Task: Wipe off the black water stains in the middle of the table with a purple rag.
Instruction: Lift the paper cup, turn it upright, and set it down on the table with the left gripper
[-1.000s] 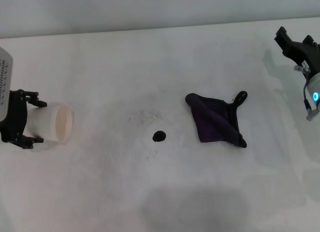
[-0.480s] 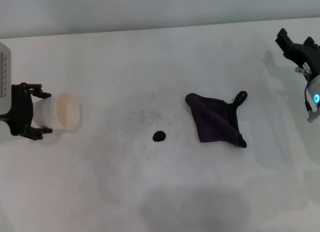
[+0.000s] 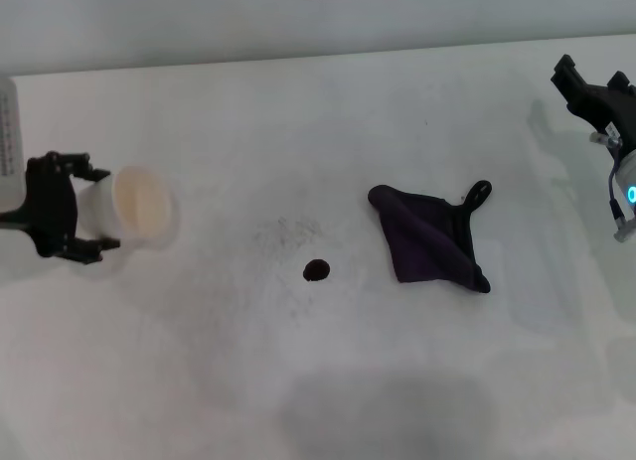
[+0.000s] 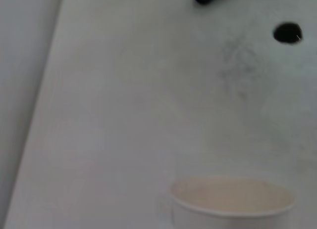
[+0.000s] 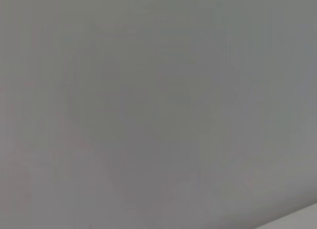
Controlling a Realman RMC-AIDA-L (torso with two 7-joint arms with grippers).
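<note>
White paper cup (image 3: pixel 134 205), tipped on its side, is clasped in the left gripper (image 3: pixel 84 207) at the worktop's (image 3: pixel 199 381) left edge. The black water stains (image 3: pixel 317 270) (one glossy blob) sit mid-worktop, the purple rag (image 3: pixel 430 237) just beside them. The right gripper (image 3: pixel 586 87), far right, hangs unclenched.

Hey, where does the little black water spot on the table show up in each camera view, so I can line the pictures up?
Head view: the small round glossy black water stain sits mid-table, just left of the dark purple cloth rag.
Left wrist view: the same stain is near the upper right corner.
Right wrist view: not in it; only plain grey shows.
Shared landmark: the white paper cup held by the left end effector.
</note>
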